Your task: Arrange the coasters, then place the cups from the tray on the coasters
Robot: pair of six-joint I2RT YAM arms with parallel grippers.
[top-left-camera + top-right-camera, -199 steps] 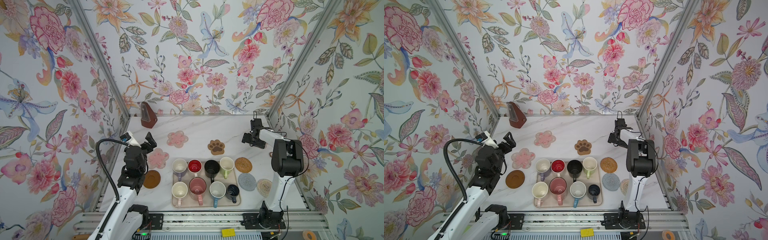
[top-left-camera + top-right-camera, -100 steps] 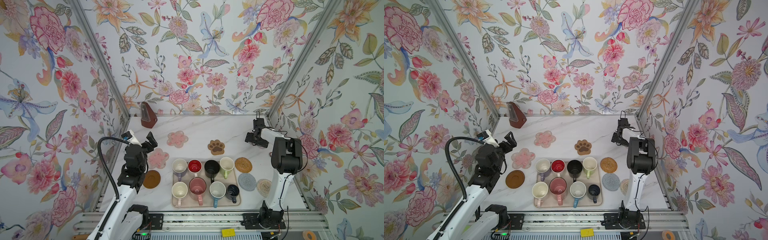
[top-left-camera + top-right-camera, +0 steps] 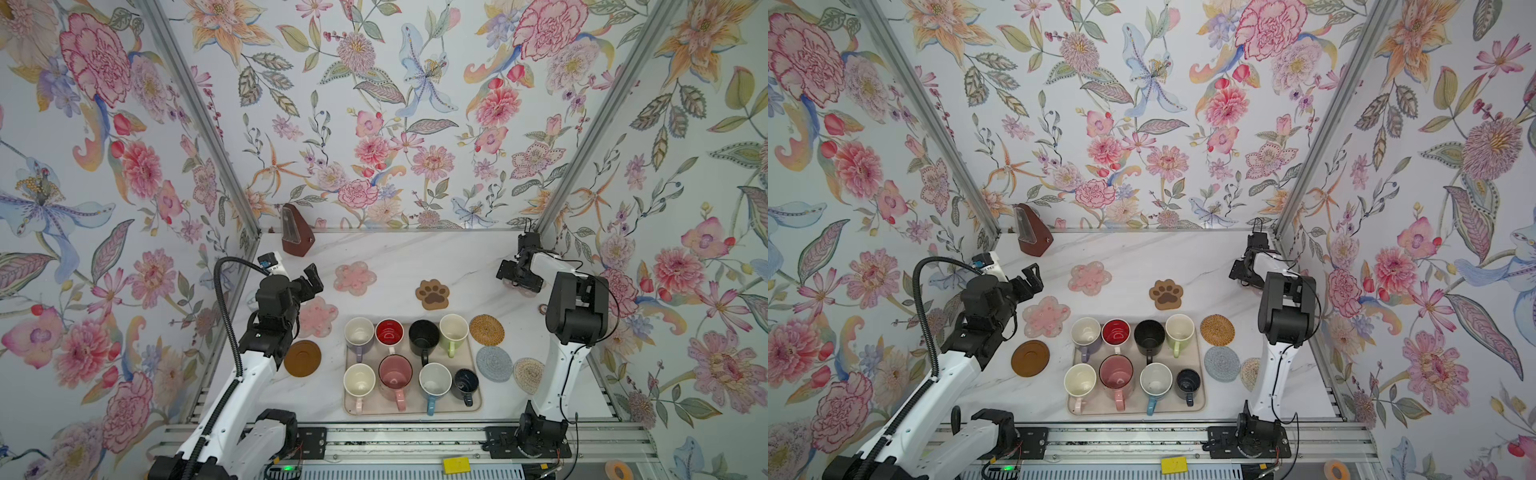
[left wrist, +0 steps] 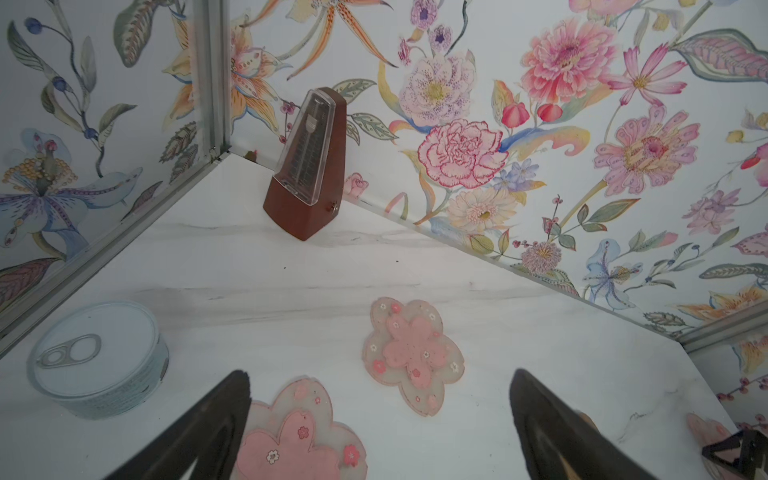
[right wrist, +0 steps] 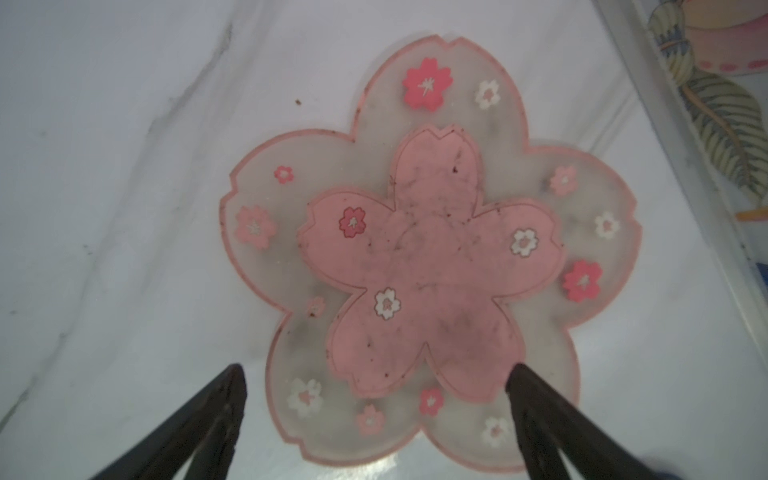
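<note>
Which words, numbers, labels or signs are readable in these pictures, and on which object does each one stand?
No text can be read in any view.
metronome: fine scale marks behind its clear cover, too small to read.
yellow tag, in a top view: too small to tell if it has print.
can: the lid shows only a pull tab, no print visible.

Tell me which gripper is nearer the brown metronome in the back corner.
Left. The left gripper sits open just in front of the metronome. The right gripper is open far across on the other side, above a pink flower coaster.
</note>
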